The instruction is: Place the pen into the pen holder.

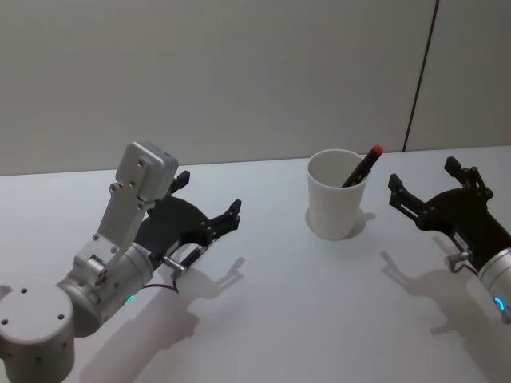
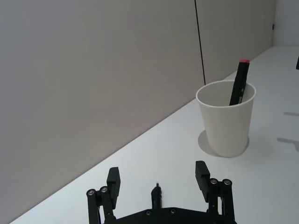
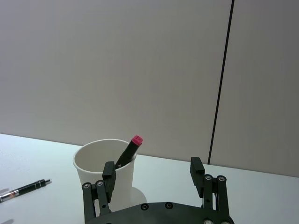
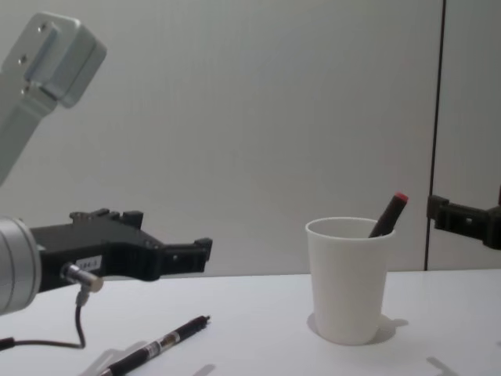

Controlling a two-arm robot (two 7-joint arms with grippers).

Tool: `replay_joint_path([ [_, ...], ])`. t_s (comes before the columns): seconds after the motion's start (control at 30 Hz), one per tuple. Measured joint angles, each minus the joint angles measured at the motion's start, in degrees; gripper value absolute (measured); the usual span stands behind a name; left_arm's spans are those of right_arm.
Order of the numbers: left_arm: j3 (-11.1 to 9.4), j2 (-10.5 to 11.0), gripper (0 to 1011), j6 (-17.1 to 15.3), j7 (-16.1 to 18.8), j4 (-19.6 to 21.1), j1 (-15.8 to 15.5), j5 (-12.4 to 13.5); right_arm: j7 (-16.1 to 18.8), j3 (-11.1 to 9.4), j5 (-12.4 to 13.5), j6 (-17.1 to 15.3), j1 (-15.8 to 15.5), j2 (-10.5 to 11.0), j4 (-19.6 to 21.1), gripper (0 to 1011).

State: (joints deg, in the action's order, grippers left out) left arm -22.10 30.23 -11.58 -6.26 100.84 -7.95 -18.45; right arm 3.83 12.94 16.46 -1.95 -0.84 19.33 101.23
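The pen holder, a white paper cup (image 1: pixel 335 199) (image 2: pixel 226 121) (image 3: pixel 89 162) (image 4: pixel 348 282), stands upright on the white table. A black pen with a red end (image 1: pixel 363 163) (image 2: pixel 239 84) (image 3: pixel 130 150) (image 4: pixel 387 213) leans inside it, its top above the rim. Another black pen with silver bands (image 4: pixel 160 345) (image 3: pixel 25 188) lies flat on the table, below my left gripper. My left gripper (image 1: pixel 209 194) (image 2: pixel 157 172) (image 4: pixel 176 235) hovers open and empty, left of the cup. To the cup's right, my right gripper (image 1: pixel 424 175) (image 3: pixel 153 166) (image 4: pixel 462 218) is open and empty, apart from it.
A plain grey wall with a dark vertical seam (image 1: pixel 421 76) runs along the far edge of the table (image 1: pixel 303 303). The left arm's silver elbow (image 1: pixel 144 179) rises above the table on the left.
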Motion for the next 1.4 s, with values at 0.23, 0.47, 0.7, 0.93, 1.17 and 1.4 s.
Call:
replay_joint_path([
  [0.23, 0.6, 1.4, 1001, -3.2, -1.7, 1.1, 0.6, -0.7, 0.0, 0.0, 0.0, 0.0, 0.0, 0.0, 0.0, 1002],
  [0.47, 1.0, 2.2, 1001, -6.5, -3.4, 1.3, 0.7, -1.5, 0.0, 0.0, 0.0, 0.0, 0.0, 0.0, 0.0, 1002],
  [0.7, 1.5, 2.6, 1001, -10.5, -5.7, 0.8, 0.3, -2.7, 0.0, 0.0, 0.0, 0.0, 0.0, 0.0, 0.0, 1002],
  [0.93, 1.8, 2.5, 1001, -13.4, -7.3, -0.4, -0.4, -3.7, 0.0, 0.0, 0.0, 0.0, 0.0, 0.0, 0.0, 1002],
  [1.17, 1.9, 2.1, 1001, -15.2, -8.0, -1.8, -1.1, -4.3, 0.0, 0.0, 0.0, 0.0, 0.0, 0.0, 0.0, 1002],
  [1.4, 1.9, 1.0, 1001, -16.6, -8.0, -3.9, -2.2, -4.4, 0.0, 0.0, 0.0, 0.0, 0.0, 0.0, 0.0, 1002],
])
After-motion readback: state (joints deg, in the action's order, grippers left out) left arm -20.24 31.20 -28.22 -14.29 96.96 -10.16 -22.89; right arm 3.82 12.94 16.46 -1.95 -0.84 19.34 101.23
